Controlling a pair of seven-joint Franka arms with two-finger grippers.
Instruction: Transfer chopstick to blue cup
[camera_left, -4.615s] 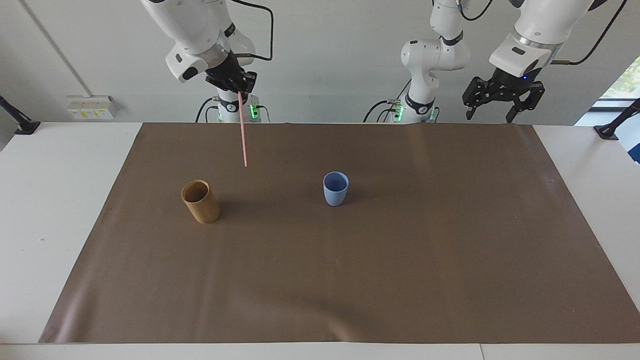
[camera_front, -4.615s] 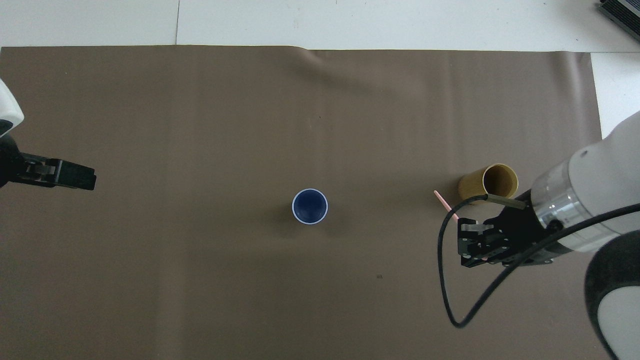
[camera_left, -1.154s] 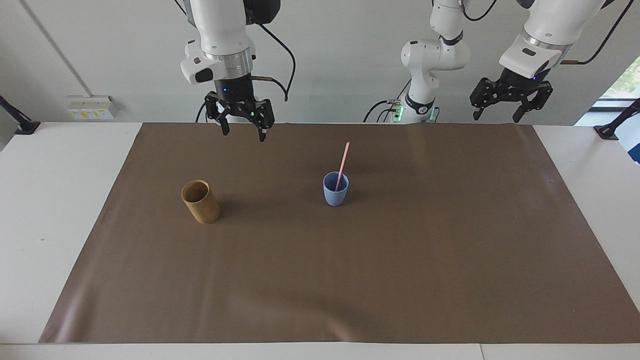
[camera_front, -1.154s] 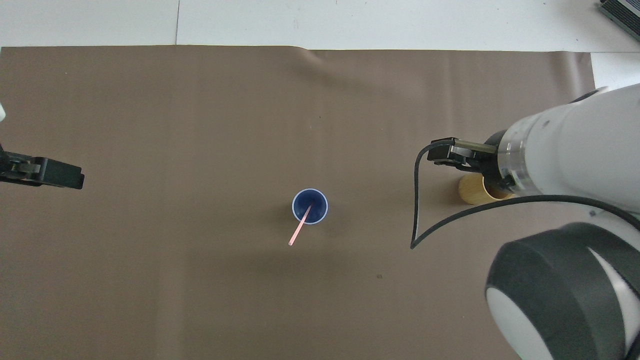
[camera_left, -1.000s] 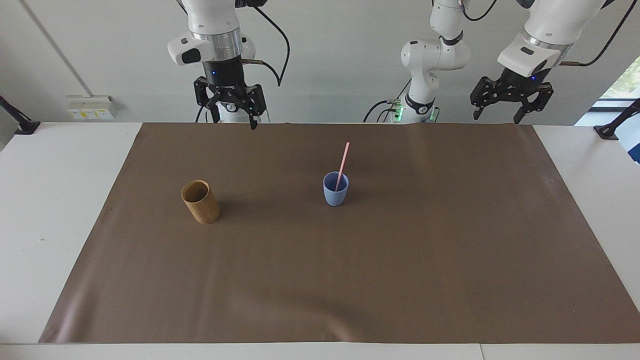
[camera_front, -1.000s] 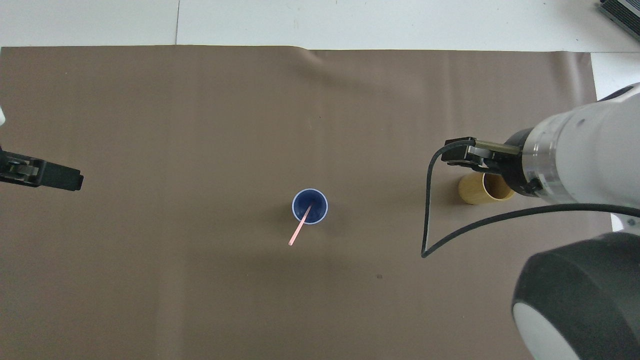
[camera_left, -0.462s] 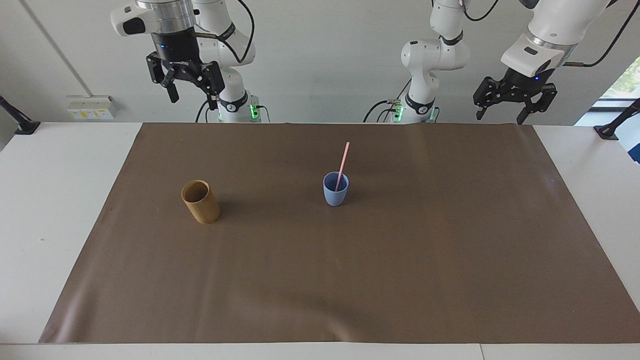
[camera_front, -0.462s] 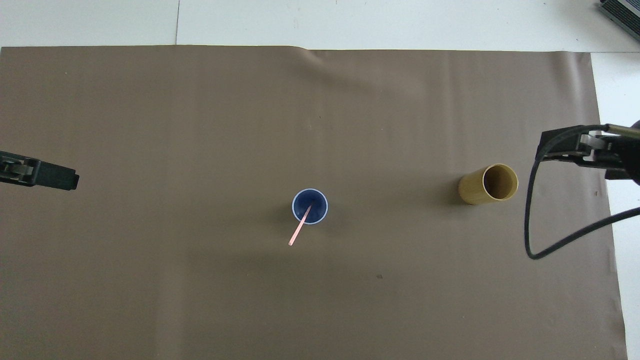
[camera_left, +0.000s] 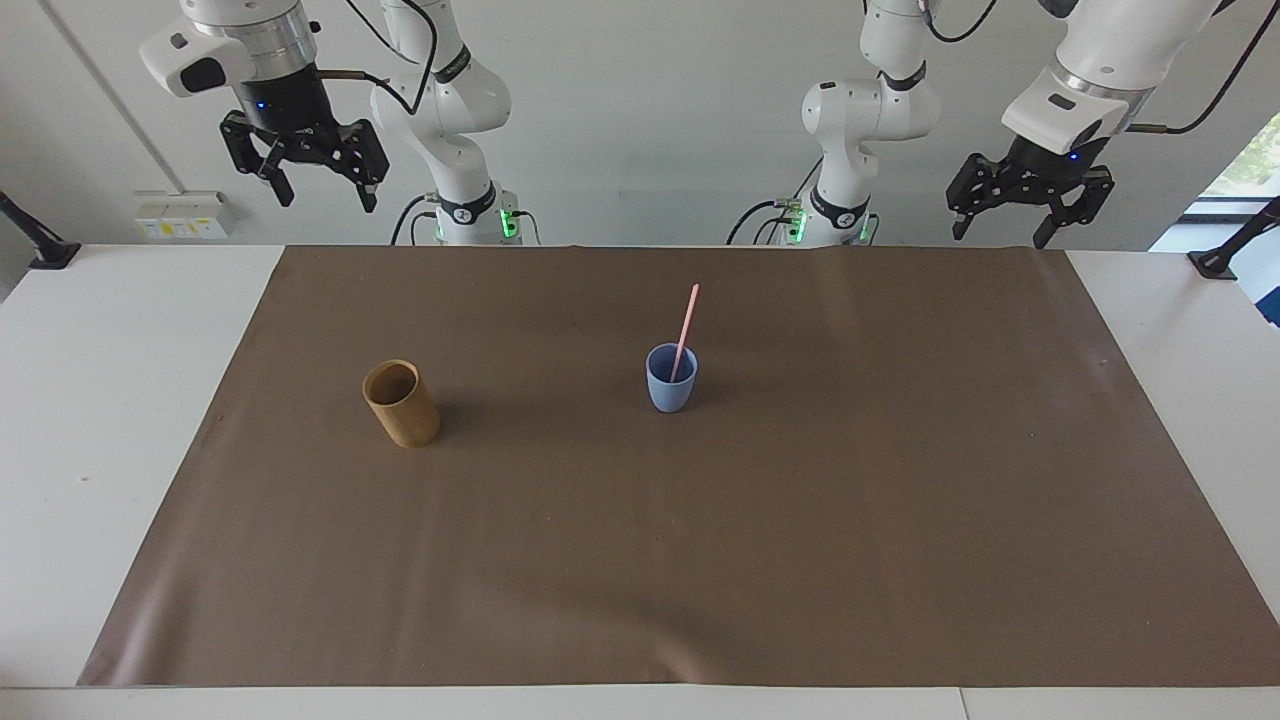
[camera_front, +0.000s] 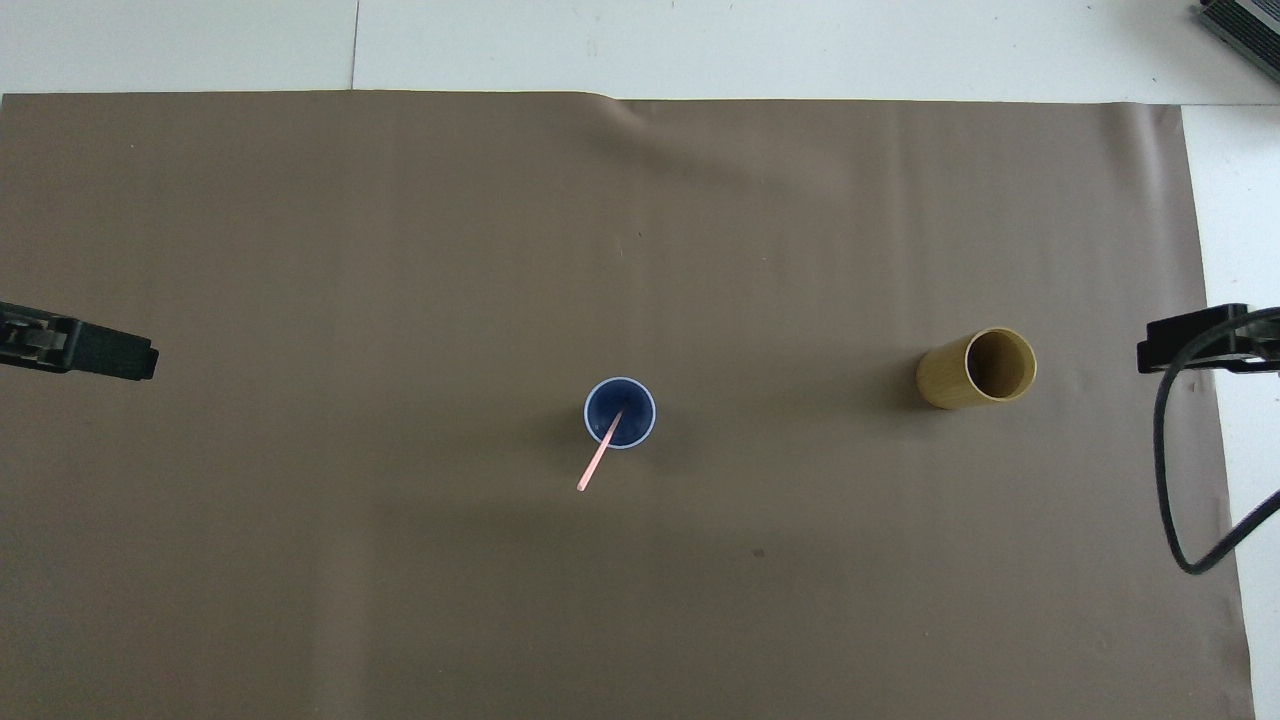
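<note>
The pale-pink chopstick (camera_left: 685, 325) stands slanted in the light-blue cup (camera_left: 671, 388) near the middle of the brown mat, its top leaning toward the robots. From above, the chopstick (camera_front: 598, 462) sticks out over the rim of the blue cup (camera_front: 636, 404). My right gripper (camera_left: 327, 200) hangs open and empty, high over the table edge at the right arm's end. The right gripper (camera_front: 1190, 345) shows at the frame's edge in the overhead view. My left gripper (camera_left: 1000, 238) waits open and empty, high over the mat's side edge at the left arm's end.
A tan bamboo cup (camera_left: 402, 405) stands empty on the brown mat (camera_left: 800, 550) toward the right arm's end, level with the blue cup. The bamboo cup (camera_front: 965, 372) is also in the overhead view. White table borders the mat.
The right gripper, which earlier held the chopstick, has swung up and away toward the right arm's end. The chopstick now rests in the blue cup. The left gripper barely moved.
</note>
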